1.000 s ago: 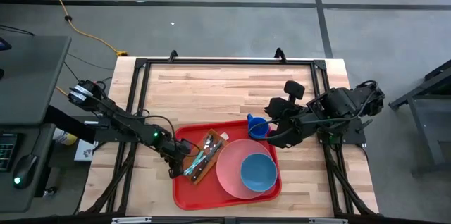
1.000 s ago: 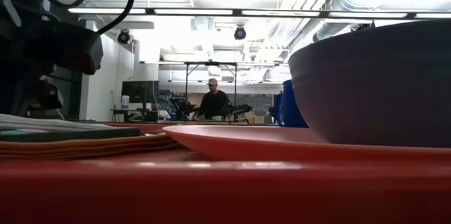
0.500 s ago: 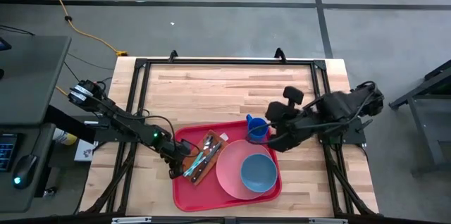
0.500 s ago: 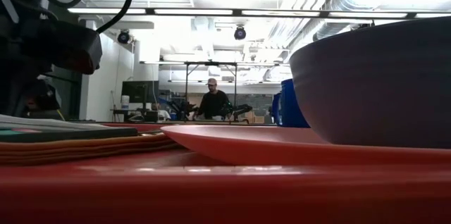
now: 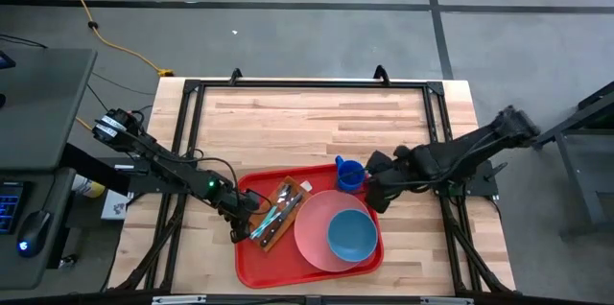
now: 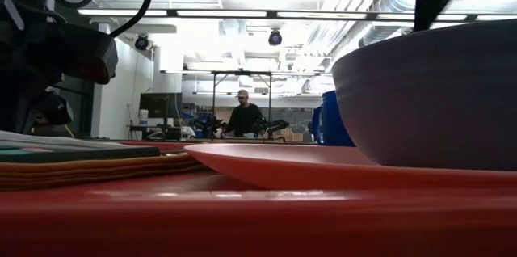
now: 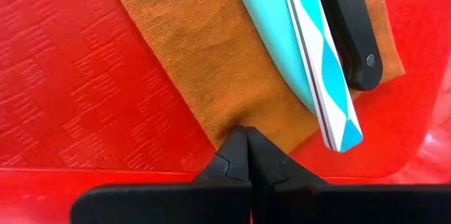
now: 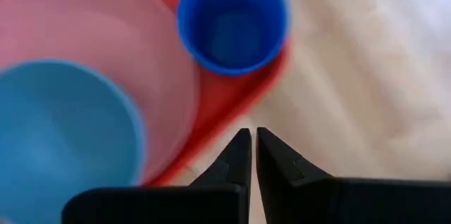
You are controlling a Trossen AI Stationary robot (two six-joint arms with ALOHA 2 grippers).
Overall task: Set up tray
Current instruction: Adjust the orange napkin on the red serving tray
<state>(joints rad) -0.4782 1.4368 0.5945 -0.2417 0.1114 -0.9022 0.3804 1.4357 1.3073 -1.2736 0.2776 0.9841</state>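
No readable writing or brand on anything I can see. The tray (image 5: 251,265) sits at the near middle of the table (image 5: 317,123), its near edge close to the table's front edge. My left gripper (image 7: 246,155) has its fingers closed, tips meeting at the edge of the brown napkin (image 7: 211,62) on the tray's left part; I can't tell if any cloth is actually pinched between them. On the napkin lie a teal utensil (image 7: 268,37), a striped teal-and-white handle (image 7: 320,62) and a black-handled knife (image 7: 356,27), side by side and touching. My right gripper (image 8: 248,153) is also closed, holding nothing, hovering over bare wood just off the tray's right rim, near the blue cup (image 8: 232,21). The cup stands upright in the tray's far right corner, just beside the pink plate (image 5: 312,238), which carries the blue bowl (image 5: 351,234). From the low camera the bowl (image 6: 428,103) and plate rim fill the foreground; a person (image 6: 243,118) stands well back in the room. Open room: the whole far half of the table is bare wood, with narrower strips left and right of the tray.
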